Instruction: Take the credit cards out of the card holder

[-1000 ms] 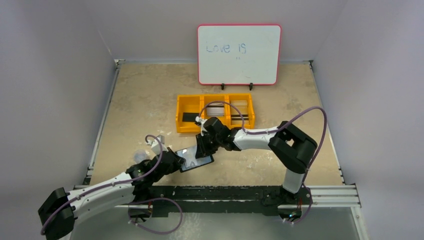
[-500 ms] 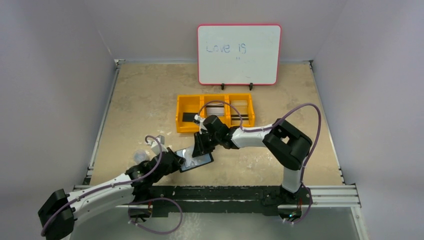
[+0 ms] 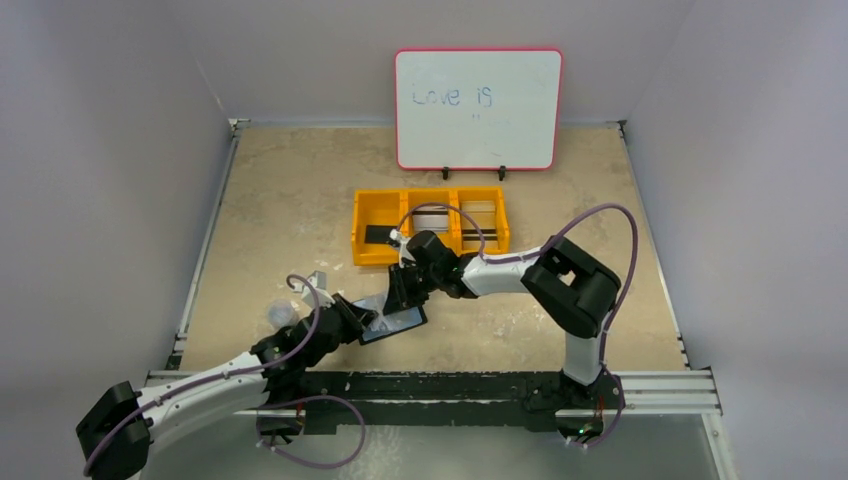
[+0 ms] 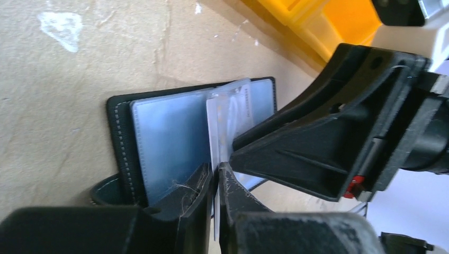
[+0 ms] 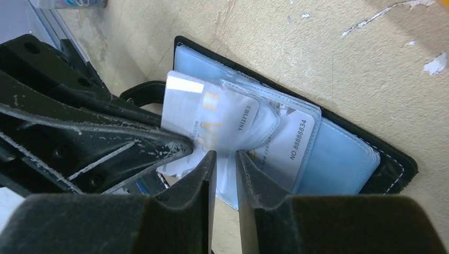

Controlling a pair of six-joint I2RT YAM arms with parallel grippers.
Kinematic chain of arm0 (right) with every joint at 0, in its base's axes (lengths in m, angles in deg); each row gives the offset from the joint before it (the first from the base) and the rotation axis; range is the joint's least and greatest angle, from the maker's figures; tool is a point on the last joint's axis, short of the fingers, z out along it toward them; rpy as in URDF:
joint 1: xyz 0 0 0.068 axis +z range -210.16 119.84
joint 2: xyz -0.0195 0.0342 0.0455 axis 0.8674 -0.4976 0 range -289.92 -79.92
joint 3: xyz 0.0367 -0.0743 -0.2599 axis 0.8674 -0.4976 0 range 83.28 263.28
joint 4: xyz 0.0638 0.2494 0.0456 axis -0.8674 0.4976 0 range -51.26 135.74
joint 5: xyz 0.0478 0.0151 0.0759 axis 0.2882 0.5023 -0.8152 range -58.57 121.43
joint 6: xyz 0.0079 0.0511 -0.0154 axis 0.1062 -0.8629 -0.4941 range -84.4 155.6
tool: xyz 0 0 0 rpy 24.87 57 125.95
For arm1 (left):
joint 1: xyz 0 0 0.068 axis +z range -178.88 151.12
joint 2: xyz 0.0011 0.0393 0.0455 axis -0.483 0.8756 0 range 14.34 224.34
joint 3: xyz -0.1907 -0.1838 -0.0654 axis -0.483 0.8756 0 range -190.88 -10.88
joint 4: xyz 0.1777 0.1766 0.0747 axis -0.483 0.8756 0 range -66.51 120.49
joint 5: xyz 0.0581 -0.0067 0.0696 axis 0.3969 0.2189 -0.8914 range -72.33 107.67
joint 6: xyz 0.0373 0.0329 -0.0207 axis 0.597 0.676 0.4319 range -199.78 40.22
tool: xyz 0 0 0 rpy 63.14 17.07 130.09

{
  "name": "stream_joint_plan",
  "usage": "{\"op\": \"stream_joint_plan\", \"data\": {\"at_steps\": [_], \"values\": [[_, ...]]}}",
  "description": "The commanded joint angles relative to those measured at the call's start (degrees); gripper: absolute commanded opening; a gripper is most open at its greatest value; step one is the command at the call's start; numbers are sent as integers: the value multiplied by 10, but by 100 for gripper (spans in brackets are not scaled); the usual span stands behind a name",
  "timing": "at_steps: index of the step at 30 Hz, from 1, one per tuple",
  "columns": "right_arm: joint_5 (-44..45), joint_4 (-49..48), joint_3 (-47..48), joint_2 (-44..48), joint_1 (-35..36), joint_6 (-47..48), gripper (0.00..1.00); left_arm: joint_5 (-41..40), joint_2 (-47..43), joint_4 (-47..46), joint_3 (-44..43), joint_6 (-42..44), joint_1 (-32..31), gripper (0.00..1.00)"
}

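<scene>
Card holder (image 3: 398,324) lies on the table (image 3: 280,200), near centre-left. Tray (image 3: 372,212) sits beyond it. Whiteboard (image 3: 478,110) stands farthest back.

Looks like a robotics lab, set up as a small test cell. Shown by a beige bench (image 3: 280,200) boxed in by plain pale walls (image 3: 100,150) at 9, 12 and 3 o'clock. Also by a metal rail (image 3: 660,385) at 6 o'clock carrying a left arm (image 3: 200,385) and a right arm (image 3: 520,268) trailing purple cables (image 3: 630,240). Whiteboard (image 3: 478,108) propped at 12 o'clock, yellow sorting tray (image 3: 372,210) mid-bench.
</scene>
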Motion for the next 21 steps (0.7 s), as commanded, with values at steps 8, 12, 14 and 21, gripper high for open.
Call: {"op": "stream_joint_plan", "data": {"at_steps": [8,12,14,21], "values": [[88,83,-2,-27,18,-5,14,-16,-19,75,-42,-8,-1,0],[140,116,-1,-17,18,-5,11,-48,-22,177,-82,3,-1,0],[150,123,-1,-15,19,-6,10,-58,-20,206,-97,9,-1,0],[161,120,-1,-2,18,-11,11,-90,-4,297,-140,2,-1,0]]}}
